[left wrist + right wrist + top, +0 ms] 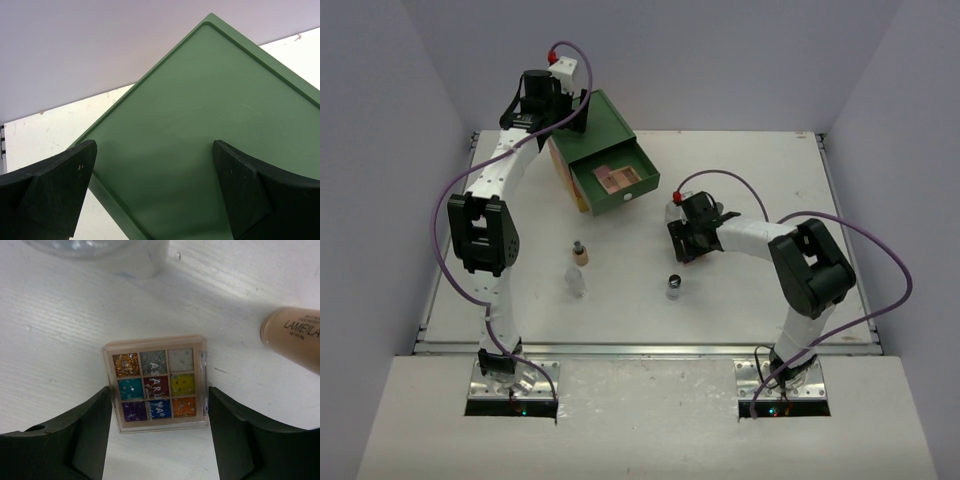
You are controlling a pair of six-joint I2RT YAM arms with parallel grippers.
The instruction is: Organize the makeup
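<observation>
A: Two sets of jaws. How does the right gripper (159,405) stand?

B: Part open, one finger on each side of the multicolour palette (156,383), which lies flat on the table (50,340). The right finger looks to be against the palette's edge and the left one is just beside it. I cannot tell whether it has a real grip.

A: What is around it?

B: A tan bottle (292,335) lies just beside the palette, toward the upper right of the wrist view. A clear jar (100,252) stands a little beyond its far edge.

A: And the left gripper (154,150)?

B: It is spread wide and has hold of nothing. It hangs over the green top of the drawer chest (200,100).

A: Where is the rest of the makeup?

B: A pink-brown palette (617,178) lies in the chest's open drawer (620,203). Out on the table a small tan capped bottle (579,253) stands upright with a second clear jar (577,283) just in front of it. A black-capped jar (674,287) stands apart, near the right arm.
</observation>
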